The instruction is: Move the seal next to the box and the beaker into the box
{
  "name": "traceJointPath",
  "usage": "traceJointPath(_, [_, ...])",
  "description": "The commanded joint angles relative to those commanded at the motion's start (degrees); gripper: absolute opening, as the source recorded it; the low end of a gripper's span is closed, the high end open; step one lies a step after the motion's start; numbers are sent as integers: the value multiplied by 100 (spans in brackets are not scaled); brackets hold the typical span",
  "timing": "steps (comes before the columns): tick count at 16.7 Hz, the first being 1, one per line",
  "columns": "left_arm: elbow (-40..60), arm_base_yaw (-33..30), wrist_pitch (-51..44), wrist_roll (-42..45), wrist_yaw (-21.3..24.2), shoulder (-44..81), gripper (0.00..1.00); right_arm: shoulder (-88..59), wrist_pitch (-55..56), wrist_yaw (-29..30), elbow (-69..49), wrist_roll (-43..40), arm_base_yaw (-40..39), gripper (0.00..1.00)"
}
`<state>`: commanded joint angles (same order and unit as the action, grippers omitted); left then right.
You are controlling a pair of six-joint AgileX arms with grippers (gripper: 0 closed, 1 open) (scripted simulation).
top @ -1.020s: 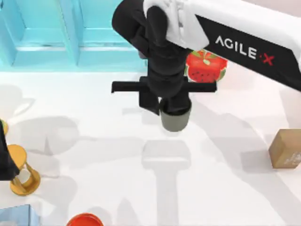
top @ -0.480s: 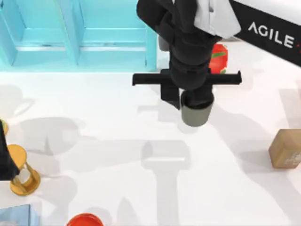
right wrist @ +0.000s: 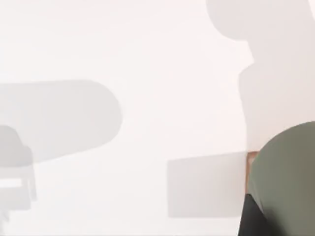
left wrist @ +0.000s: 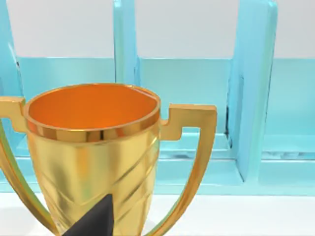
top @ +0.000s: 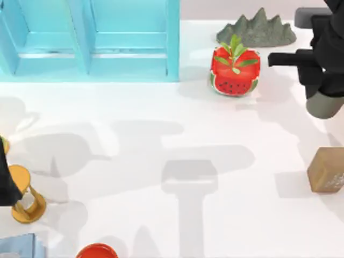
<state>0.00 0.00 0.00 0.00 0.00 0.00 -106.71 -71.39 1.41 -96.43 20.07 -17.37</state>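
Note:
My right gripper (top: 324,91) is at the top view's far right edge, shut on the beaker (top: 325,106), a grey-green tapered cup hanging below the black fingers. In the right wrist view the beaker (right wrist: 288,172) sits close to the camera. The seal (top: 326,170), a tan-brown block with whitish marks, rests on the table just in front of the held beaker. The box (top: 88,40), light blue with dividers, stands at the back left, far from both. My left arm (top: 4,177) stays parked at the left edge.
A watermelon-shaped piece (top: 235,72) and a grey rock model (top: 258,29) stand at the back. A golden hourglass stand (top: 24,196) is by the left arm, with a red object (top: 97,251) at the front edge. A golden trophy (left wrist: 93,147) faces the left wrist camera.
My right gripper carried the beaker from the table's middle, near the box, rightward to the far right edge above the seal. The seal and the left arm have not moved.

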Motion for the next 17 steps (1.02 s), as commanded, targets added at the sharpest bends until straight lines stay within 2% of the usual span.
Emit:
traceJointPath(6, [0,0,0,0,0,0,100,1072,109,-99,1778,-3175,2735,0])
traceJointPath(9, [0,0,0,0,0,0,100,1819,220,-217,2795,-4303,3914,0])
traceJointPath(13, [0,0,0,0,0,0,100,2479,389,-495,3539,-5031,4760,0])
traceJointPath(17, [0,0,0,0,0,0,100,2558,419,-558,3602,-5083,4848,0])
